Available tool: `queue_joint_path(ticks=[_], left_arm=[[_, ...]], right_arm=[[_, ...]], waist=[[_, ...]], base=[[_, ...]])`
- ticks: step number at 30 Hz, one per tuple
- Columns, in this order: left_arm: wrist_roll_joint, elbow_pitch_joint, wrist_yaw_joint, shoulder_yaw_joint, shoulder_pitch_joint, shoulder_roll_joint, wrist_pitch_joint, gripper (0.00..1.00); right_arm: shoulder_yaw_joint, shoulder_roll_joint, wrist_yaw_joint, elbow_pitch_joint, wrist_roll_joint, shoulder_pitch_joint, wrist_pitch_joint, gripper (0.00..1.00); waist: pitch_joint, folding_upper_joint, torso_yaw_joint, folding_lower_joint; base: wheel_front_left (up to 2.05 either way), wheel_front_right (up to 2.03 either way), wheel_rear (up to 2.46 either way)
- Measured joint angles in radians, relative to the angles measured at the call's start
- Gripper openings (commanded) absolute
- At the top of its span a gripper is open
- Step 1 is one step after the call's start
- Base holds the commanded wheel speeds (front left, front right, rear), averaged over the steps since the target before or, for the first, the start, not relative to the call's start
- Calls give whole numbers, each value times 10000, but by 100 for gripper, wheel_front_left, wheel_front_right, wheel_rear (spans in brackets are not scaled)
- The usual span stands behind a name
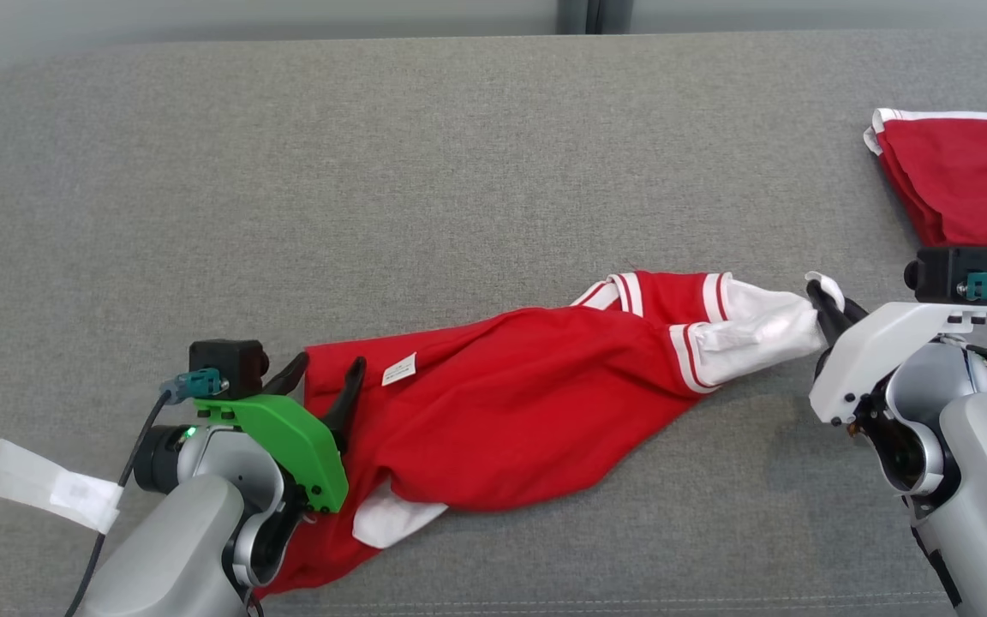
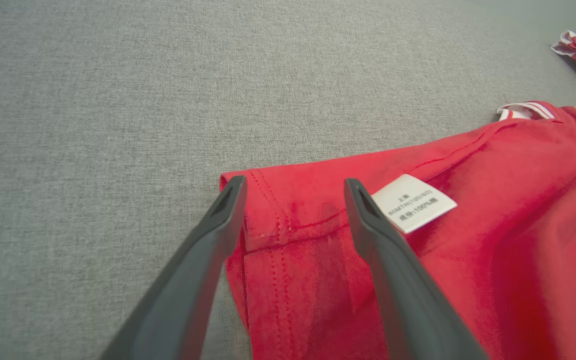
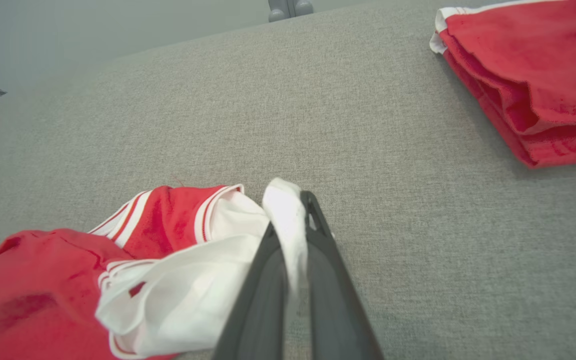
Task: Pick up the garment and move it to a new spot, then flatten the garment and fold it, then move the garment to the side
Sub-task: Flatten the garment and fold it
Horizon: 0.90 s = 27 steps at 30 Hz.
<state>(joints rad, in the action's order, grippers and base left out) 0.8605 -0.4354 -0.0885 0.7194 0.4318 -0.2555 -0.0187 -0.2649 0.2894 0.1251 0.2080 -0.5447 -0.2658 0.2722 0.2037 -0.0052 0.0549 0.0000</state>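
Red garment (image 1: 511, 403), long axis left-to-right, white end (image 1: 759, 330) at right hand (image 1: 826, 302)

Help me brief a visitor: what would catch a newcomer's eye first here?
A crumpled red garment stretches across the middle of the grey fabric surface, its white end pinched in the shut right gripper. The left gripper stands open at its hemmed corner; a folded red cloth lies at the far right.

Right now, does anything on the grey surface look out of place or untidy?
The garment lies twisted and bunched, not flat. Its care label faces up, so that part may be inside out. A crumpled white strip of tape is stuck to the left arm's cable, near left.
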Motion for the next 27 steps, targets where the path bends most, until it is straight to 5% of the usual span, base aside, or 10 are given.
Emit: queue_joint_path(ticks=[27], left_arm=[[-6, -466, -27, 207, -21, 167, 132, 100]], right_arm=[[-209, -113, -21, 391, -2, 122, -263, 0]], waist=[[-152, -1, 115, 0]], base=[[0, 0, 0]])
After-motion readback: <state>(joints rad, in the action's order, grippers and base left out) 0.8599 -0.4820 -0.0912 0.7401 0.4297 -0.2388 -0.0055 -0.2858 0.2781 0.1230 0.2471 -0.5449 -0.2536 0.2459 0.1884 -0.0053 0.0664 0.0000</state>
